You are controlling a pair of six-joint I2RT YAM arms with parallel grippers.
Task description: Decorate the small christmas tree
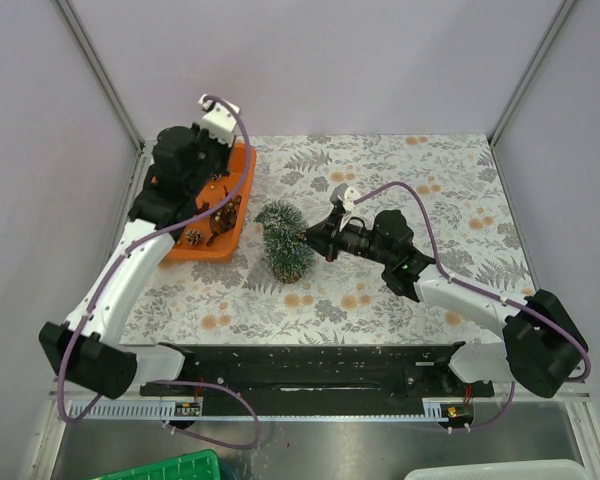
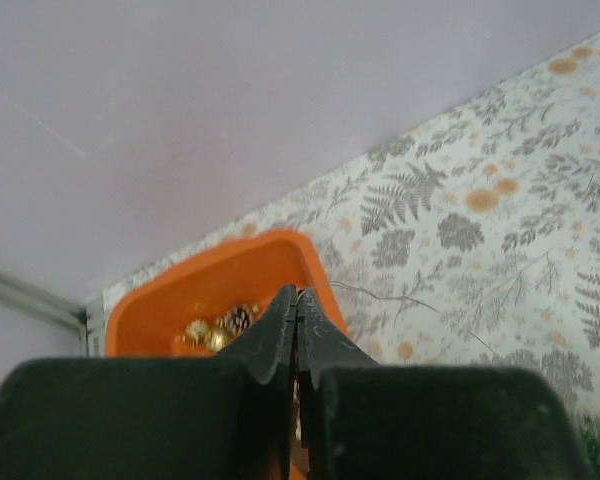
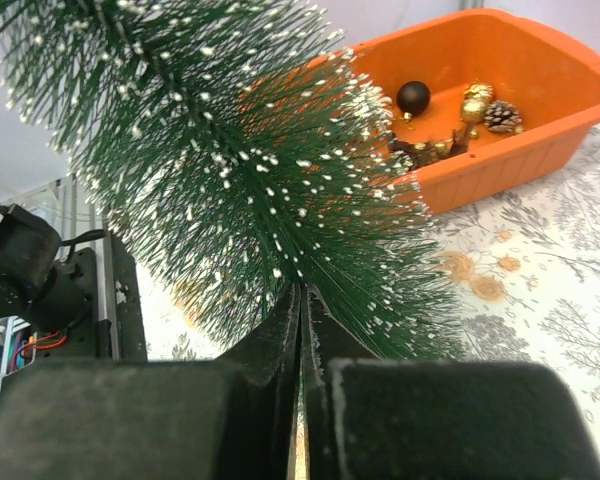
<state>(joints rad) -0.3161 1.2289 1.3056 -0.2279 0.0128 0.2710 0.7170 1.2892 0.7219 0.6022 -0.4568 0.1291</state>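
Your left fingers (image 2: 285, 325) are pressed flat together, tip to tip, with no gap and only a thin thread between them; the left gripper (image 2: 296, 298) hangs above the orange tray (image 2: 220, 272), pointing towards its far end. Your right fingers (image 3: 285, 340) are closed too, and the right gripper (image 3: 302, 293) has its tips right at the lower bristles of the small christmas tree (image 3: 230, 170); from the wrist view you cannot tell whether a few bristles are caught between the tips or only brush past them.

From above, the small christmas tree (image 1: 283, 240) stands on the leaf-and-flower patterned tablecloth (image 1: 420, 190) near the middle of the table, just beside the right-hand rim of the orange tray (image 1: 244, 172) and between that tray and your right gripper (image 1: 318, 237); its dark green bristles carry white tips.

The tray sits at the far left of the cloth, with your left arm's wrist over it. In it lie a dark ball ornament (image 3: 413, 97), some gold ornaments (image 3: 475, 103) and a pine cone (image 3: 501, 116), spread along its length; your left wrist camera shows the gold ornaments (image 2: 200, 332) and the pine cone (image 2: 239, 318) just beyond the closed tips.
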